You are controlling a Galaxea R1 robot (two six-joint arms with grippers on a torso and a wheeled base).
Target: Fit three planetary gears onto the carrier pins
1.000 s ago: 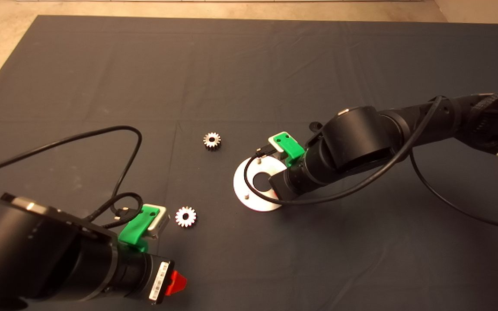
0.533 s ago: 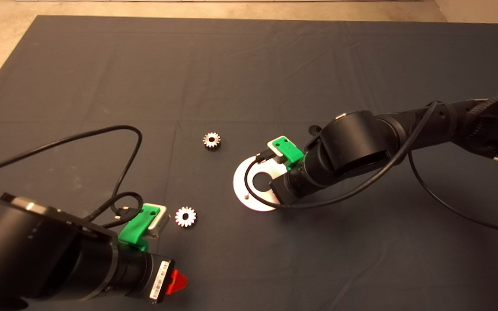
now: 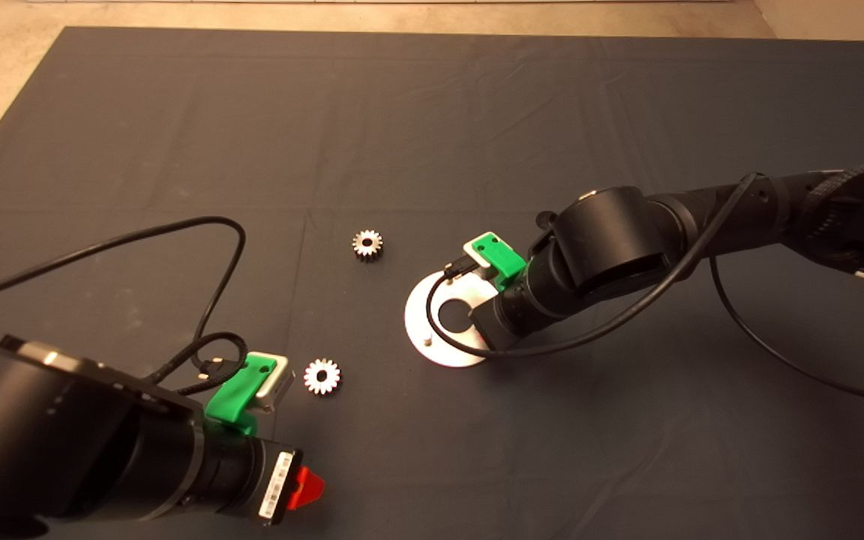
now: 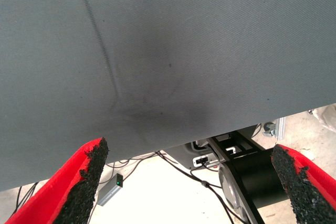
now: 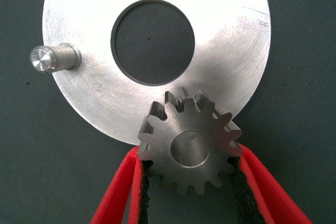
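Right gripper (image 5: 188,182): clenched on a planetary gear (image 5: 190,148), over the carrier disc (image 5: 157,30) rim.
Free pin (image 5: 52,57): upright, bare.
Left gripper (image 4: 189,182): fingers spread, parked at the mat (image 3: 432,112) near edge.

- The disc (image 3: 418,324) is laid on the mat (image 3: 432,112), right of the middle.
- One loose gear (image 3: 367,244) is found up and to the left of the disc; another (image 3: 322,376) lies down and to its left.
- The right hand (image 5: 190,182) is placed over the disc's rim, with a third gear (image 5: 190,148) gripped between its fingers.
- One pin (image 5: 51,58) is seen at the rim, well apart from that gear.
- The left hand (image 3: 303,489) is kept at the near left, below the nearer loose gear.
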